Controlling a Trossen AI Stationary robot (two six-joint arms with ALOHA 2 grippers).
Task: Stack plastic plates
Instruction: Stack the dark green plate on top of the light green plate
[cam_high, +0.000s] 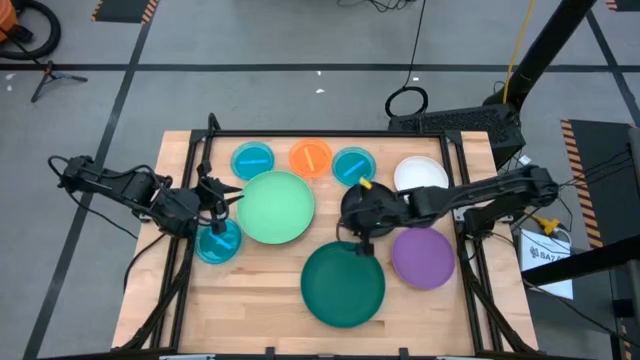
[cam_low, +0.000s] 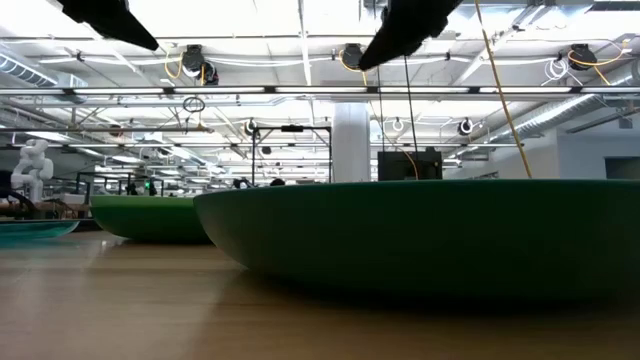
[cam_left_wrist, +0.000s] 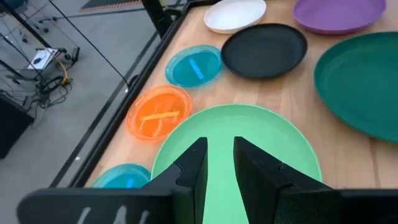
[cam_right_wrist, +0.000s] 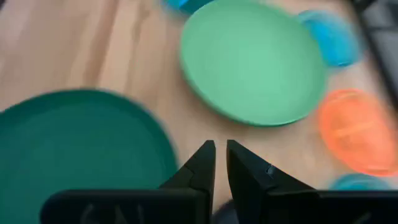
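Note:
Plastic plates lie flat on the wooden table. In a far row are a blue plate, an orange one, another blue one and a white one. The large light green plate is at centre left, the dark green plate at the near centre and the purple plate to the right. The black plate lies mostly under my right arm. My left gripper hovers over the light green plate's left edge, slightly open and holding nothing. My right gripper hangs shut between the two green plates.
A third small blue plate lies at the left edge, just near my left gripper. Black rails frame the table's sides. In the low view the dark green plate fills the foreground. Bare wood shows at the near left.

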